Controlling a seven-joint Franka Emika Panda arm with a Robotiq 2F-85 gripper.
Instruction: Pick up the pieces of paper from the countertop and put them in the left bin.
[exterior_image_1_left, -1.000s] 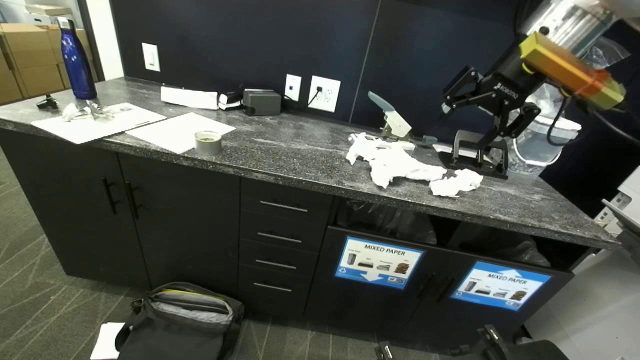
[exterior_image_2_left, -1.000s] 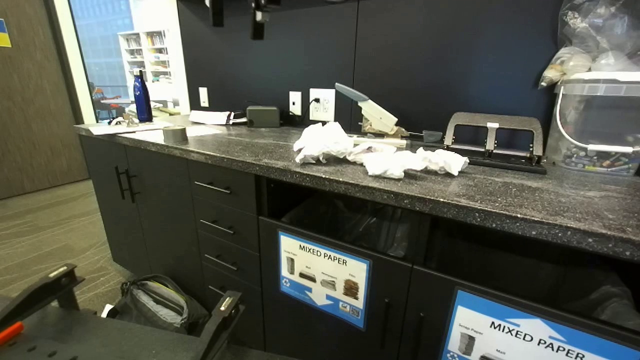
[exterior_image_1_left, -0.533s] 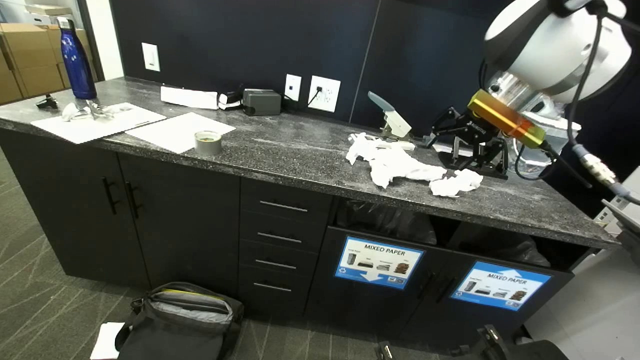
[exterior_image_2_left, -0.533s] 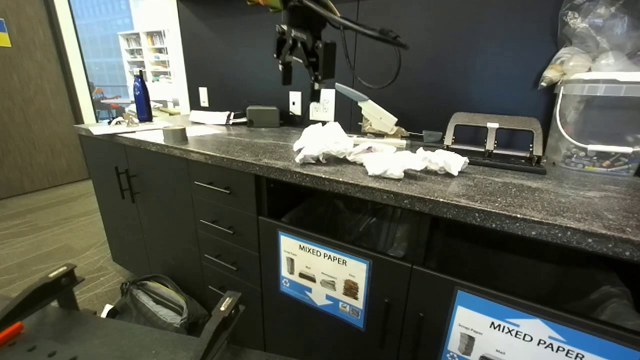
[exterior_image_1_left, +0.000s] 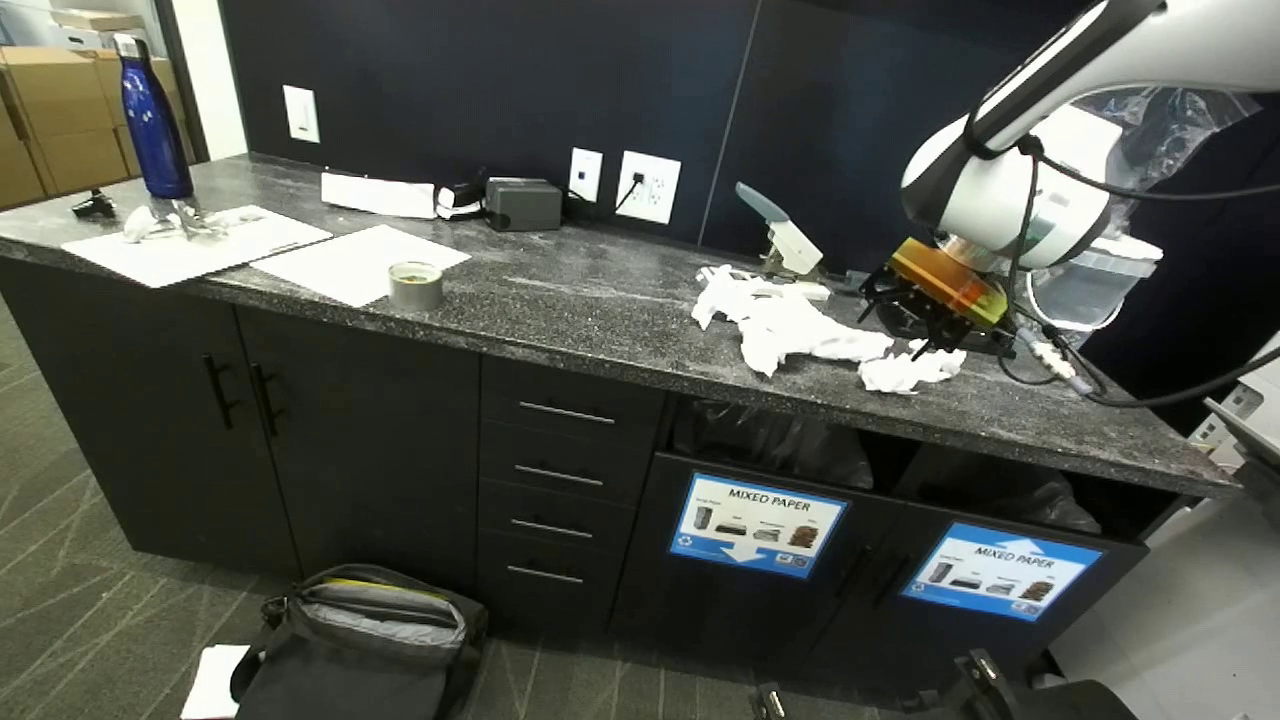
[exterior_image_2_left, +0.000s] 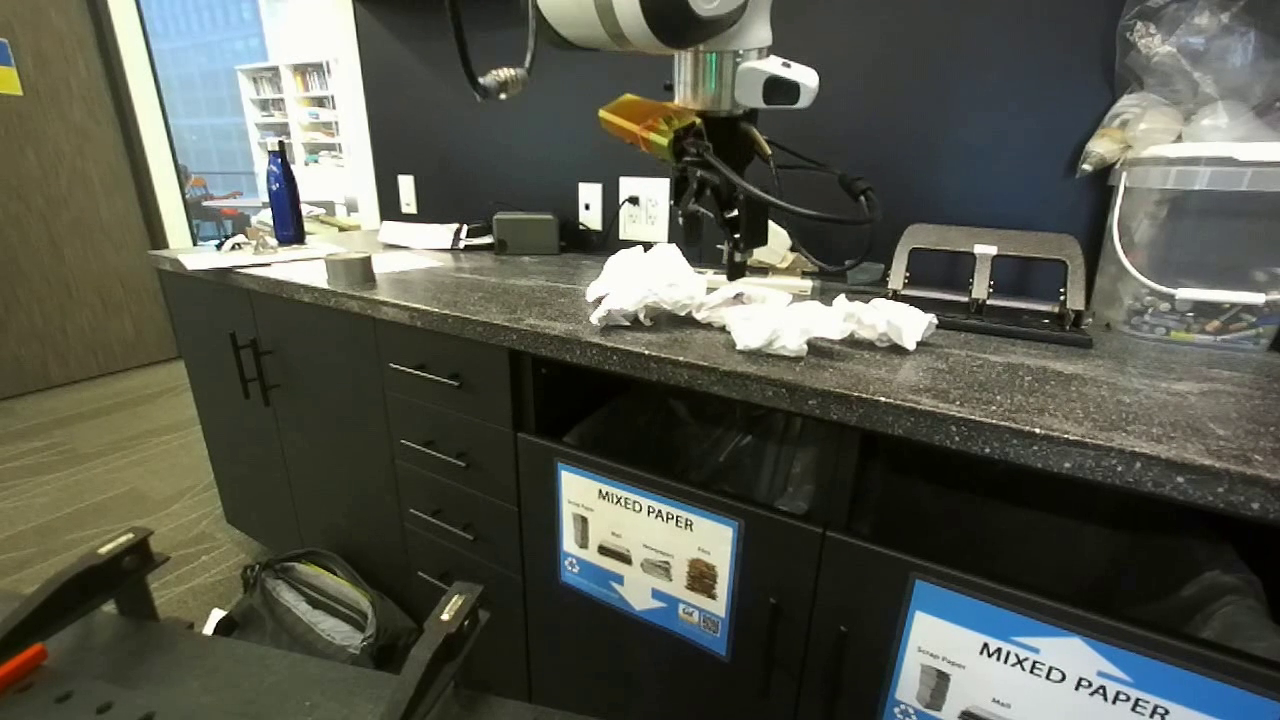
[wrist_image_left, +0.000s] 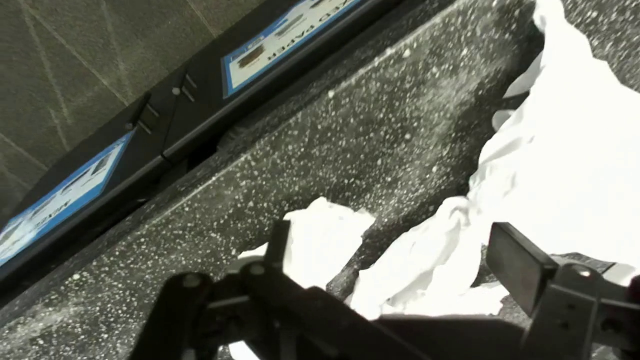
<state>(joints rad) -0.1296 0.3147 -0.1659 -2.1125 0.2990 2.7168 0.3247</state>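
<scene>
Several crumpled white pieces of paper lie on the dark speckled countertop (exterior_image_1_left: 560, 300): a long wrinkled bunch (exterior_image_1_left: 795, 325) and a smaller scrap (exterior_image_1_left: 910, 367) at its end. In an exterior view a tall crumpled piece (exterior_image_2_left: 645, 285) stands nearest the drawers. My gripper (wrist_image_left: 396, 245) points down over the papers with its jaws wide apart. Below the gap, a small scrap (wrist_image_left: 325, 240) and a folded strip (wrist_image_left: 425, 260) show in the wrist view; nothing is gripped. Under the counter edge is the left bin (exterior_image_1_left: 755, 525), with a dark slot above its MIXED PAPER label.
A stapler (exterior_image_1_left: 790, 240) with a raised arm, a hole punch (exterior_image_2_left: 985, 270) and a clear bucket (exterior_image_2_left: 1200, 250) stand behind the papers. Further left are a tape roll (exterior_image_1_left: 416, 287), flat white sheets (exterior_image_1_left: 350, 265) and a blue bottle (exterior_image_1_left: 155, 125). A bag (exterior_image_1_left: 370, 640) lies on the floor.
My gripper has come down from high above the counter to close over the papers, jaws staying apart. The papers have not moved.
</scene>
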